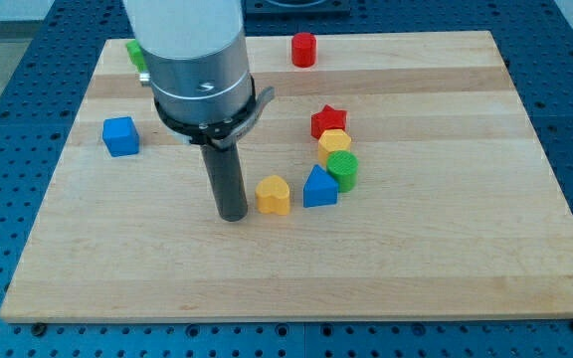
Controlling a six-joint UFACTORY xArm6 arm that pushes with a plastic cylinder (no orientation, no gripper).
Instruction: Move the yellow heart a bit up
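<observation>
The yellow heart (pixel 274 194) lies near the middle of the wooden board (pixel 416 268). My tip (pixel 233 216) rests on the board just to the view's left of the heart, a small gap away and slightly lower. A blue triangular block (pixel 318 187) sits right of the heart, with a clear gap between them.
A green cylinder (pixel 343 169), a yellow block (pixel 334 144) and a red star (pixel 328 121) form a curved row up from the blue triangular block. A blue cube (pixel 120 136) is at the left. A red cylinder (pixel 304 49) is at the top. A green block (pixel 135 54) is partly hidden behind the arm.
</observation>
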